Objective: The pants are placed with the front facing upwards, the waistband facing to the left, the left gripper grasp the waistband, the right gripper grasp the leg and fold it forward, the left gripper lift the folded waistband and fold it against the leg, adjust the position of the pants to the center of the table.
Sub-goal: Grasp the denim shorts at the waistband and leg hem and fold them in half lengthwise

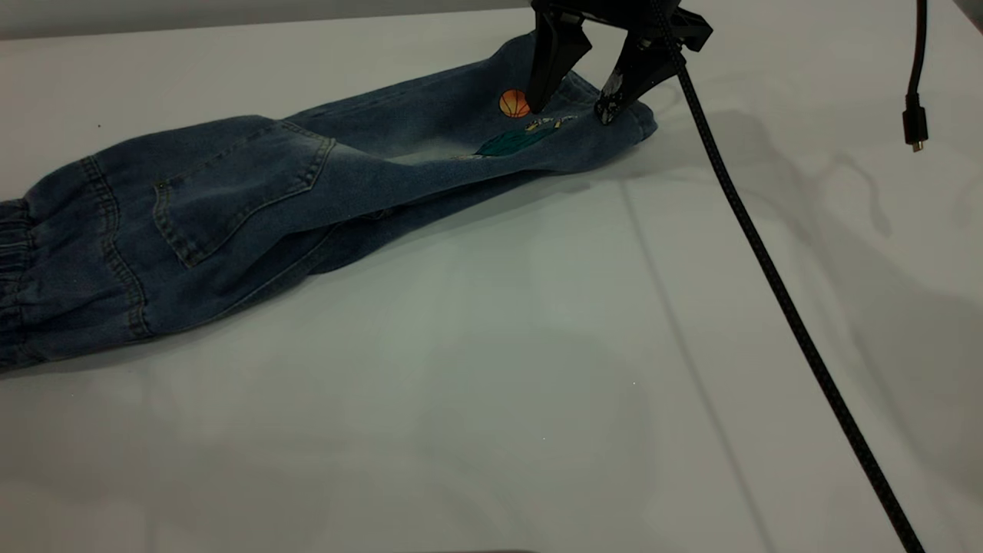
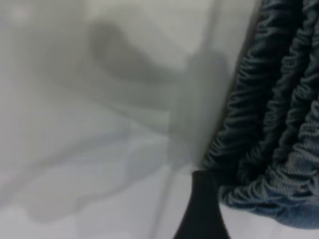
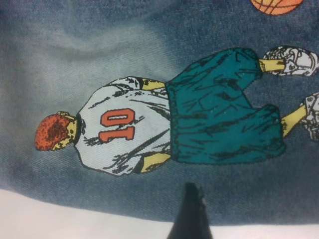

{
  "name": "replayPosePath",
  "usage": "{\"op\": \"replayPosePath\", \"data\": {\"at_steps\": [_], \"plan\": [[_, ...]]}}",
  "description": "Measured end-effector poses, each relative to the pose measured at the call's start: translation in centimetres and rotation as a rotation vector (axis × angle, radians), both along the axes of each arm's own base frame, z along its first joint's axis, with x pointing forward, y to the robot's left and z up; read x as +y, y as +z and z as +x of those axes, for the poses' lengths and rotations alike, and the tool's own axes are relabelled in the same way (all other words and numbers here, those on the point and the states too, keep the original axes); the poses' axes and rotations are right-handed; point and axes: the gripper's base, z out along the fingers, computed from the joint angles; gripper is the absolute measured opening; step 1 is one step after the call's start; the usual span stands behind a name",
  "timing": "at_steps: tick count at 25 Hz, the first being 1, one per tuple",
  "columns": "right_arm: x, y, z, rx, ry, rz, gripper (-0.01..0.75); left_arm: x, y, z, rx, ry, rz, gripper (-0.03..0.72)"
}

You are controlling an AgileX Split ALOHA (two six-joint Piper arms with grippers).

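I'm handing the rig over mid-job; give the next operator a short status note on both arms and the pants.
Right gripper: pincer open, over the leg end near the basketball print, holding nothing.
Left gripper: beside the waistband at the table's left edge; pincer state unclear.
Pants: folded lengthwise, back pocket up, lying left of centre on the table.
Done: lengthwise fold.
Left: fold waistband onto leg, then centre the pants.

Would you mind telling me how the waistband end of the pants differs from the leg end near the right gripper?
The waistband is gathered into crinkled ridges; the leg lies smooth. The leg carries a printed basketball player; the waistband is plain. The right gripper hangs open over the leg. Both are blue denim.
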Motion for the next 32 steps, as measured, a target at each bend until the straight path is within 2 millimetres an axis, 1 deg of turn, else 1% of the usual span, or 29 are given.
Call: {"op": "replayPosePath", "data": {"at_steps": [4,11,17,28,32], "plan": [[0.0,0.0,0.0,-0.002,0.0,0.0,0.507,-0.1,-0.4,-0.2,0.022,-0.012,-0.017,0.512],[0.0,0.0,0.0,-0.003,-0.001,0.0,0.507,-0.4,-2.0,-0.6,0.085,-0.006,-0.059,0.514],[0.0,0.0,0.1,-0.008,-0.004,0.0,0.507,-0.3,-2.2,-0.5,0.087,-0.006,-0.053,0.516],[0.0,0.0,0.2,-0.023,0.006,0.0,0.507,-0.5,-2.0,0.1,0.04,0.075,-0.111,0.516],[0.0,0.0,0.2,-0.029,0.007,-0.001,0.507,-0.9,-3.1,0.1,0.055,0.094,-0.16,0.516]]}}
